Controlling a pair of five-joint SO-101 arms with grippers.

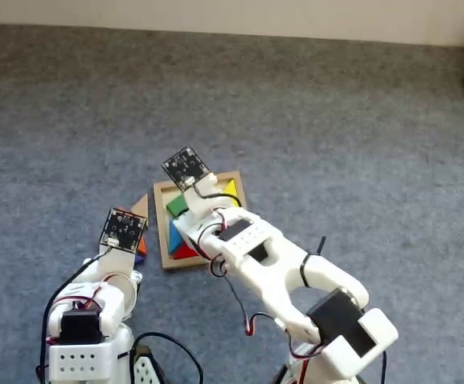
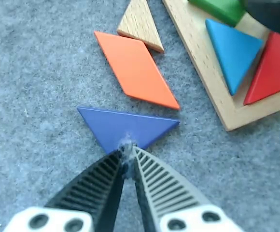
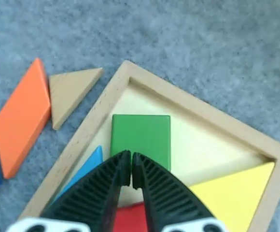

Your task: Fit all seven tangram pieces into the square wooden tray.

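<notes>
Square wooden tray (image 3: pixel 198 108) flat on carpet, holding green square (image 3: pixel 141 137), light blue triangle (image 2: pixel 231 50), red triangle (image 2: pixel 273 70), yellow triangle (image 3: pixel 234 191). Outside, just beside it, lying flat: plain wood triangle (image 2: pixel 140 24), orange parallelogram (image 2: pixel 136 70), dark blue triangle (image 2: pixel 125 126).

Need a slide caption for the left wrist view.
Left pincer shut at the blue triangle's corner; orange parallelogram and wooden triangle lie outside the tray.
</notes>
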